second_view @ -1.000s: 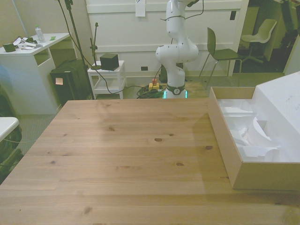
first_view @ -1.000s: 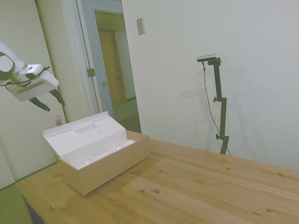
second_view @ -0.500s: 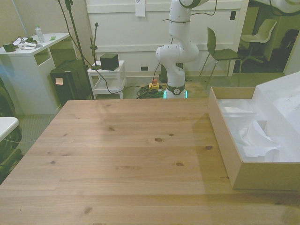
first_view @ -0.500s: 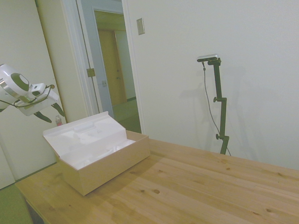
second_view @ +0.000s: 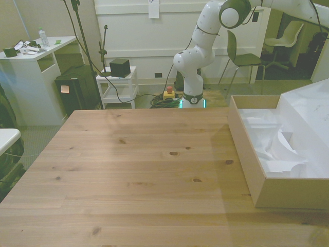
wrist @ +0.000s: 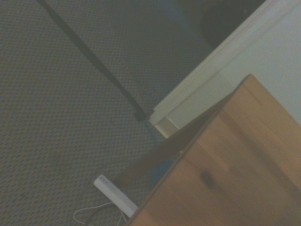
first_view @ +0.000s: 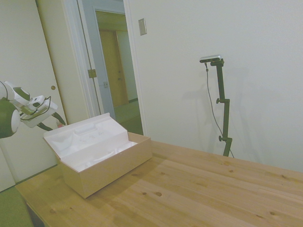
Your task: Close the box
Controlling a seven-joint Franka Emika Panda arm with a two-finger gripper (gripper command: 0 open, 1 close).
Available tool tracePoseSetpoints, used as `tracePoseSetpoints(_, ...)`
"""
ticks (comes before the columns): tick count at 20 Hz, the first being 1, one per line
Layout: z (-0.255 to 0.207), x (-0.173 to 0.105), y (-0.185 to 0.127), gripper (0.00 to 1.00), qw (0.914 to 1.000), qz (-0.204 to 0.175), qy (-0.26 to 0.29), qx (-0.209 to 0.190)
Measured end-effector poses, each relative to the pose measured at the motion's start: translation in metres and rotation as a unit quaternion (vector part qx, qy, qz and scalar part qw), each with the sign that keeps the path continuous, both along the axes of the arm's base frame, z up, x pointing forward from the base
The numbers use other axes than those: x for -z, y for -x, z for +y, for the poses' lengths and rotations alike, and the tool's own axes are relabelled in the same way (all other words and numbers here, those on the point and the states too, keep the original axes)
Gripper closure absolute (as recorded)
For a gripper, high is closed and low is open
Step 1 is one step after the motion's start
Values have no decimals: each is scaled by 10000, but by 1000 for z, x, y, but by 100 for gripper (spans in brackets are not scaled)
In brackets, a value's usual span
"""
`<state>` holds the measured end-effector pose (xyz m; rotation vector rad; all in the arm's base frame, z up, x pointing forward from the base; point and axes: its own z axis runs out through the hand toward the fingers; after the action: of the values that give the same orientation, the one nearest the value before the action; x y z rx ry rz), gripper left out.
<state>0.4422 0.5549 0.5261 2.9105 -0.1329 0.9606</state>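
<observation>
A pale room with an open doorway backs the wooden table [first_view: 199,189]. The white arm's gripper [first_view: 49,122], jaws parted and empty, has dropped behind the long tan cardboard box [first_view: 102,158], whose white-lined lid [first_view: 83,135] stands just ahead of it, ready for pushing shut.

Your arm [first_view: 9,116] enters from side view's left edge, raised above table level. Gripper [first_view: 53,122] tilted, dark fingers [first_view: 60,118] pointing down and right, spread apart, holding nothing.
</observation>
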Motion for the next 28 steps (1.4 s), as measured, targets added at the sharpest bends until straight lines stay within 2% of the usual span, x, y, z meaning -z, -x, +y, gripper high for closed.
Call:
tracePoseSetpoints(3, -29, -17, -22, 0, 9988, 43, 139, 457)
tracePoseSetpoints(8, -106, -40, -56, 0, 9944, 150, 305, 997)
tracePoseSetpoints(16, -178, -82, -40, 0, 9925, -20, -194, 1207)
tracePoseSetpoints(20, -254, -112, -36, 0, 9876, -33, -183, 1562)
tracePoseSetpoints(22, -309, -110, -37, 0, 9831, 96, -32, 1827)
tracePoseSetpoints(24, -361, -92, -40, 0, 9782, 285, 39, 2059)
tracePoseSetpoints(28, -431, -51, -26, 0, 9709, 553, -335, 2306)
